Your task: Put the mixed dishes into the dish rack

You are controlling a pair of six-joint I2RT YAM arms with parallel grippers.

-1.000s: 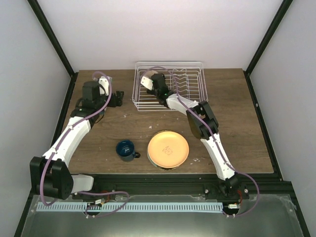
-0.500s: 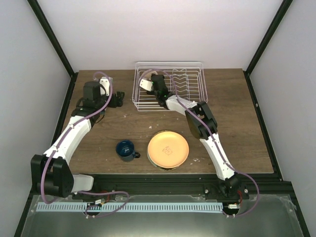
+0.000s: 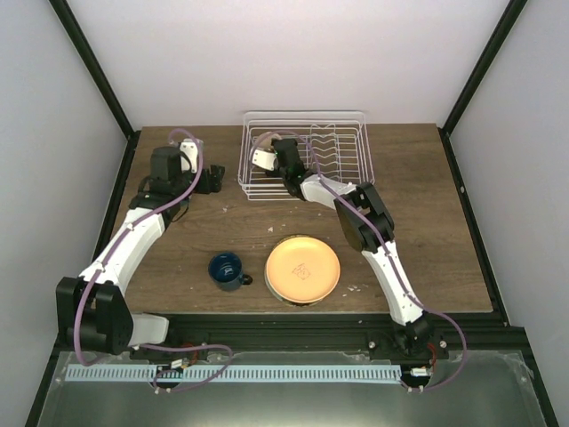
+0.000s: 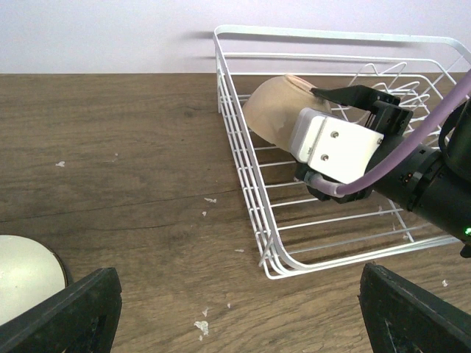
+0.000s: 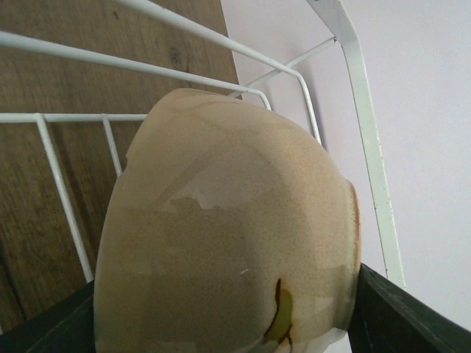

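Right gripper (image 4: 313, 129) was reaching into the dish rack (image 3: 342, 156), the white wire one parked at the far edge of the wooden table (image 3: 427, 222), roughly mid-width. Its 2 fingers were clamped around the cream bowl (image 4: 272, 110), 1 black finger hooked over the rim. The bowl was tipped up on its side in the rack's far-left corner, right by the wires on the left wall. From the right wrist cam the bowl's speckled outside filled the lower middle of the view, with the rack's corner post behind it.

Left gripper (image 3: 211, 181) was hanging just off the rack's left side, above the table's far-left area, fingers spread wide with nothing between them. Its cam looked across the bare wood at the rack's near-left corner.

The dark blue mug (image 3: 228, 269) stood upright near the table's near edge, handle pointing right. Just beside it on the right, not touching, the orange-yellow plate (image 3: 302, 269) lay flat.

A pale round dish (image 4: 22, 276) poked in at the lower left of the left wrist view, mostly cut off, so I couldn't tell which 1 it was. A few light crumbs (image 4: 200, 327) were scattered on the wood.
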